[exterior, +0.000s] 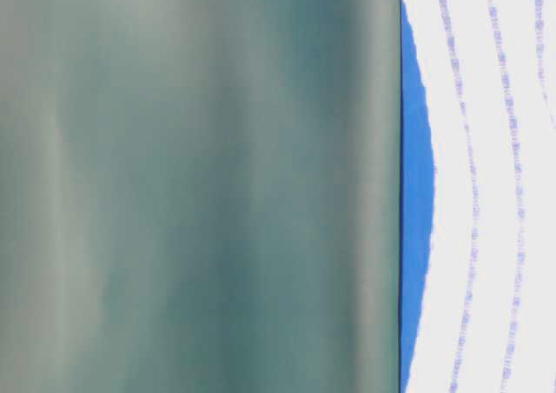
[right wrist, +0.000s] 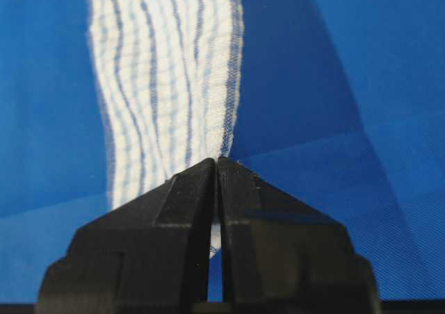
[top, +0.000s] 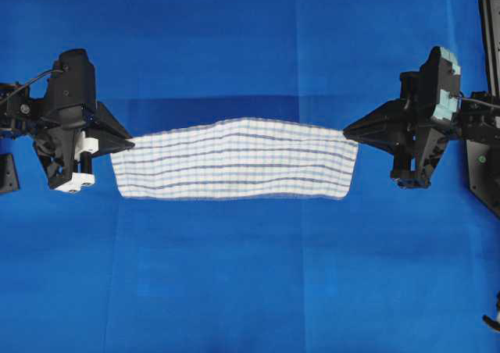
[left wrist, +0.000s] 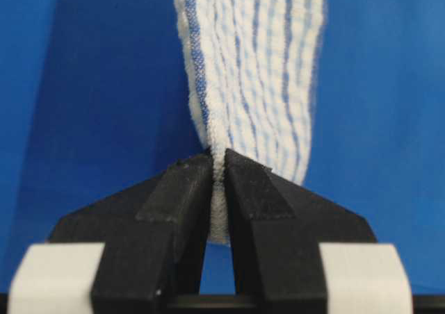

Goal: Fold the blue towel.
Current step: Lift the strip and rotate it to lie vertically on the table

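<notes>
Black fingertips (left wrist: 184, 182) of L gripper (left wrist: 217, 162) pinch blue towel (top: 234, 159) at its left corner; R gripper (right wrist: 216, 167) clamps the opposite corner. Towel hangs stretched btwn them above the blue sheet (top: 250, 283), folded double.

At table level, a blurred grey-green surface (exterior: 200, 184) fills most of the picture; I cannot tell what it is. The blue towel (exterior: 495, 184) is cut off there by the right edge, its stripes smeared.
</notes>
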You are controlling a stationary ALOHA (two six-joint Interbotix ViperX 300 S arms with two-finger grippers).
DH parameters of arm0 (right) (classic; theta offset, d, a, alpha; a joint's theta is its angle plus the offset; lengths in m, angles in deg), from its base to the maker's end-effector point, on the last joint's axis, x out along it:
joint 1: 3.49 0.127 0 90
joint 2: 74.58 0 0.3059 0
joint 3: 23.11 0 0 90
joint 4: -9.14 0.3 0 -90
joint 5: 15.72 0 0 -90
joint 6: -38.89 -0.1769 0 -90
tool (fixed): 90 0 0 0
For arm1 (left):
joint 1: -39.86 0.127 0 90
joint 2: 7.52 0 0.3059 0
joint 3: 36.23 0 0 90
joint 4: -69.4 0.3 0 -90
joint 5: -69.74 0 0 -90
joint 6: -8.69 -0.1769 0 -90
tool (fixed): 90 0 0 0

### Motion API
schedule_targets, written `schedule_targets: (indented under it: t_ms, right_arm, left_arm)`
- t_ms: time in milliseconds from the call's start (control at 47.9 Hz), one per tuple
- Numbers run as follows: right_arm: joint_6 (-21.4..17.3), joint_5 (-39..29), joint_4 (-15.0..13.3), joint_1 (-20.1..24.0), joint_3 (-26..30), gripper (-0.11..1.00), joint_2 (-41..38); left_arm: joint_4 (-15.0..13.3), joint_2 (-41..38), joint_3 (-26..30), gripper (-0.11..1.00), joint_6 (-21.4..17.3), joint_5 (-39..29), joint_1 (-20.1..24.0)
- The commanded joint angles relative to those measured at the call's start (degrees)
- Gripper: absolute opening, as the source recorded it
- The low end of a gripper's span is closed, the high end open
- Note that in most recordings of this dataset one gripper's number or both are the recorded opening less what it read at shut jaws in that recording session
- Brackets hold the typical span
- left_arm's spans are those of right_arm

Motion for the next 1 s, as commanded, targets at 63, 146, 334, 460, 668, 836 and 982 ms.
schedule_targets:
  t_ms: [63,146,334,460,668,836,982]
  right_arm:
    - [0.1,0.4,-0.1,-3.1,1.1,-0.05,0.2]
    - [0.1,0.5,0.0,-6.0,1.8,-0.05,0.2]
    - [0.9,0.4,-0.1,-12.1,4.9,-0.05,-0.4]
    - [1.5,0.3,-0.1,-14.9,6.9,-0.05,-1.2]
    - [4.4,0.2,-1.1,-16.1,11.9,-0.05,-3.6]
    - [7.1,-0.7,-1.1,-16.8,16.4,-0.05,-6.2]
    - [9.6,-2.1,-1.1,-18.3,20.5,-0.05,-9.3]
  left_arm:
    - [-0.2,-0.9,2.5,0.07,5.1,2.8,-2.5]
    - [-0.2,-2.3,3.9,0.07,8.8,4.3,-4.3]
    - [-0.2,-7.1,8.5,0.07,15.3,7.4,-7.6]
    - [-0.2,-11.4,13.3,0.07,18.0,9.3,-9.5]
    - [-0.1,-19.5,22.9,0.07,18.2,12.0,-11.4]
    - [0.2,-27.0,31.6,0.07,17.9,13.8,-12.1]
    - [0.1,-32.3,37.8,0.07,17.9,15.0,-12.5]
